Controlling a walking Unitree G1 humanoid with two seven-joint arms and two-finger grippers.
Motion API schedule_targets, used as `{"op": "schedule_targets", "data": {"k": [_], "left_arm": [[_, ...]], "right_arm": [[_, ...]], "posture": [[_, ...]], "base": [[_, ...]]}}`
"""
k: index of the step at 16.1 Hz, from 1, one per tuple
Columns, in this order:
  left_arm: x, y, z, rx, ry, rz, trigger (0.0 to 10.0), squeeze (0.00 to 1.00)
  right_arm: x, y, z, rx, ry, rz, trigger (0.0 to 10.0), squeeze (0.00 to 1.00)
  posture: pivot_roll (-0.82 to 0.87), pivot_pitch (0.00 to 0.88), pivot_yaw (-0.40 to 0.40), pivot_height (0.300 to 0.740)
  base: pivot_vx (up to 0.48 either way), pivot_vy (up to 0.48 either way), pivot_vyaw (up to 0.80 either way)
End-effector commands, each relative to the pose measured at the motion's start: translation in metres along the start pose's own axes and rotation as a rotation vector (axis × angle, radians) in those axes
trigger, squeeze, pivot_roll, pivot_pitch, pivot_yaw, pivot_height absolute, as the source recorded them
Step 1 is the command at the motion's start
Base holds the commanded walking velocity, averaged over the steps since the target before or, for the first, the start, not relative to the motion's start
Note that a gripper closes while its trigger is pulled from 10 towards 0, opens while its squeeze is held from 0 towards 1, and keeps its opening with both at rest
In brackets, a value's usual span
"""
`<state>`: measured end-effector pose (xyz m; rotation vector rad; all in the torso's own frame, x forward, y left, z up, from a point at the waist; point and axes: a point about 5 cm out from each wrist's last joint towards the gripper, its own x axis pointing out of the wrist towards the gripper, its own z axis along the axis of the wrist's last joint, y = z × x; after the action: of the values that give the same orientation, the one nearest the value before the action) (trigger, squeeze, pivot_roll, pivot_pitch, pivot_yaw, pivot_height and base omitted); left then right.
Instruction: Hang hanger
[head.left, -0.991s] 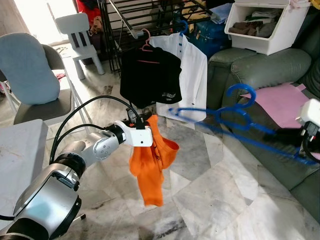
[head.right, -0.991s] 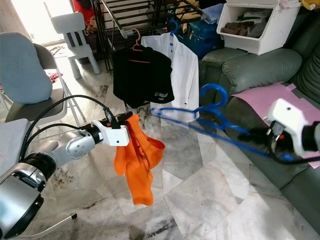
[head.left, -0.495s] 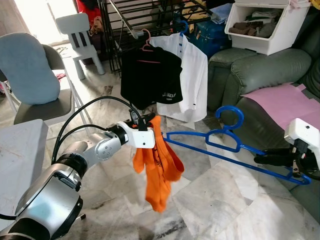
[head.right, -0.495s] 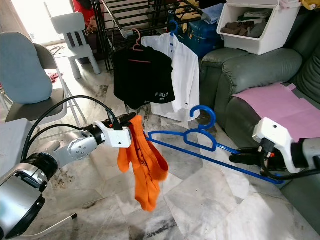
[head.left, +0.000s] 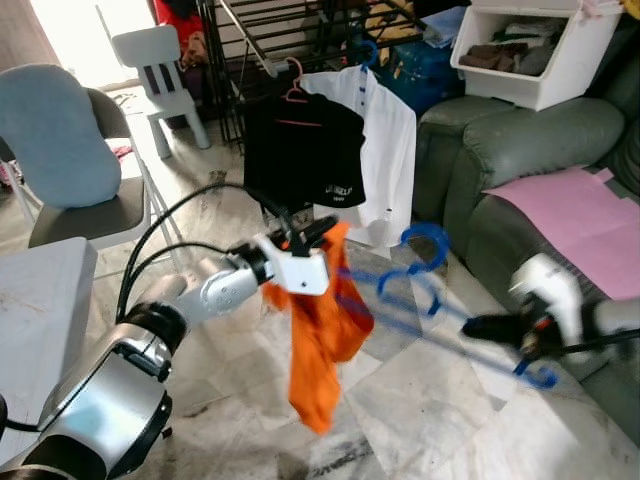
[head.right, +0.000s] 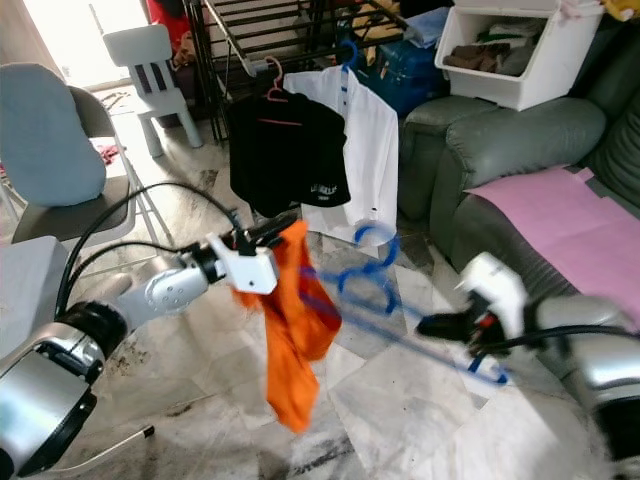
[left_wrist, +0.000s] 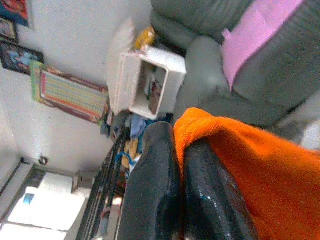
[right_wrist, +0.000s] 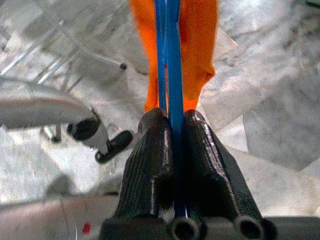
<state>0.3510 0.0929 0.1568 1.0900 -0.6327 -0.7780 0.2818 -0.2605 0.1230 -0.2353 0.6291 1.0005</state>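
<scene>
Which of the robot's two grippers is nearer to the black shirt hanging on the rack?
Left. The left gripper, shut on the orange garment, sits just below the black shirt. The right gripper, shut on the blue hanger, is farther off, by the sofa.

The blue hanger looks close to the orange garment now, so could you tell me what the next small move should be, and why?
Probably ease the right gripper, shut on the blue hanger, further toward the robot's left. The left gripper holds the orange garment up by its edge, and the hanger's tip is just reaching the cloth, so it likely needs threading inside.
</scene>
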Motion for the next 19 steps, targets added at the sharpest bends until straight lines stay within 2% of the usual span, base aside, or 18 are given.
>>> {"op": "schedule_targets", "data": {"k": [1, 4, 5, 6, 7, 9, 10, 11, 13, 15, 17, 19], "left_arm": [[0.009, 0.020, 0.011, -0.003, -0.075, 0.067, 10.0, 0.00], [0.013, 0.022, 0.022, -0.036, -0.141, 0.075, 10.0, 0.00], [0.013, 0.018, 0.023, -0.083, -0.140, 0.075, 10.0, 0.00], [0.011, 0.005, 0.018, -0.226, -0.075, 0.093, 10.0, 0.00], [0.006, -0.008, 0.012, -0.325, -0.021, 0.086, 10.0, 0.00], [-0.001, -0.024, 0.007, -0.478, 0.049, 0.112, 10.0, 0.00], [0.000, -0.020, 0.006, -0.515, 0.056, 0.159, 10.0, 0.00], [0.001, -0.013, 0.006, -0.579, 0.057, 0.227, 10.0, 0.00], [-0.002, 0.000, -0.001, -0.716, 0.091, 0.334, 10.0, 0.00], [-0.011, -0.002, -0.010, -0.724, 0.149, 0.371, 10.0, 0.00], [-0.025, -0.012, -0.024, -0.699, 0.261, 0.383, 10.0, 0.00], [-0.028, -0.015, -0.025, -0.702, 0.277, 0.376, 10.0, 0.00]], "right_arm": [[0.008, -0.006, 0.002, 0.016, -0.023, -0.042, 10.0, 0.00], [0.035, -0.014, -0.001, 0.069, -0.052, -0.144, 10.0, 0.00], [0.047, -0.020, 0.003, 0.093, -0.066, -0.217, 10.0, 0.00], [0.062, -0.020, 0.008, 0.076, -0.060, -0.278, 10.0, 0.00], [0.072, -0.019, 0.012, 0.072, -0.065, -0.298, 10.0, 0.00], [0.082, -0.017, 0.013, 0.122, -0.097, -0.319, 10.0, 0.00], [0.082, -0.021, 0.007, 0.171, -0.088, -0.382, 10.0, 0.00], [0.077, -0.029, -0.003, 0.277, -0.091, -0.495, 10.0, 0.00], [0.059, -0.044, -0.018, 0.546, -0.185, -0.691, 10.0, 0.00], [0.047, -0.050, -0.021, 0.663, -0.253, -0.754, 10.0, 0.00], [0.032, -0.056, -0.022, 0.743, -0.325, -0.800, 10.0, 0.00], [0.027, -0.059, -0.021, 0.771, -0.355, -0.820, 10.0, 0.00]], "posture": [[-0.20, 0.000, 0.049, 0.740], [-0.19, 0.000, 0.046, 0.740], [-0.19, 0.000, 0.049, 0.740], [-0.19, 0.000, 0.049, 0.740], [-0.19, 0.000, 0.047, 0.740], [-0.20, 0.000, 0.039, 0.740], [-0.20, 0.000, 0.037, 0.740], [-0.19, 0.000, 0.034, 0.740], [-0.19, 0.000, 0.031, 0.740], [-0.20, 0.000, 0.033, 0.740], [-0.21, 0.000, 0.039, 0.740], [-0.21, 0.000, 0.041, 0.740]], "base": [[0.000, 0.000, 0.00], [0.000, 0.000, 0.00], [0.000, 0.000, 0.00], [0.000, 0.000, 0.00], [0.000, 0.000, 0.00], [0.000, 0.000, 0.00], [0.000, 0.000, 0.00], [0.000, 0.000, 0.00], [0.000, 0.000, 0.00], [0.000, 0.000, 0.00], [0.000, 0.000, 0.00], [0.000, 0.000, 0.00]]}}
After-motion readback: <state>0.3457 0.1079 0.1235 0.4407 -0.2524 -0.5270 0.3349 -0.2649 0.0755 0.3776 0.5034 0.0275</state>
